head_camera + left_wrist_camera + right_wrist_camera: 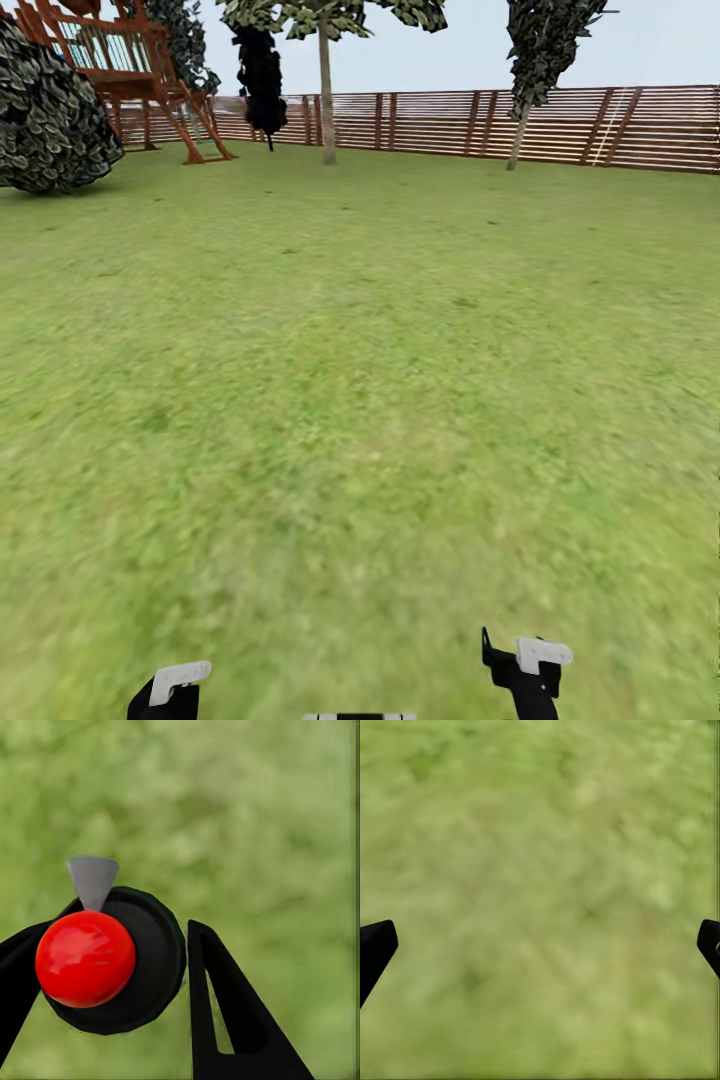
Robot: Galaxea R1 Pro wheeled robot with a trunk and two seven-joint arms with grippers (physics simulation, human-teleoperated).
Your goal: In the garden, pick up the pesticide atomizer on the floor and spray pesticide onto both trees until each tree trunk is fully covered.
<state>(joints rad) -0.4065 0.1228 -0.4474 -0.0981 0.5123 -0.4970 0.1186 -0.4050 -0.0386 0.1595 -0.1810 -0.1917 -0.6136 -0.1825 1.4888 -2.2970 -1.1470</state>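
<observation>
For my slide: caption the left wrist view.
Left claw shut on the red-topped atomizer above the blurry grass lawn.

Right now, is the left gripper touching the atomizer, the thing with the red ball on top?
Touching. In the left wrist view the left gripper has its black fingers closed against both sides of the atomizer.

Flat, even daylight with basically no cast shadows anywhere, the green grass lawn [360,400] smears into mush up close and in both wrist views, while the brown slatted wooden fence [560,125] stays fairly crisp.
</observation>
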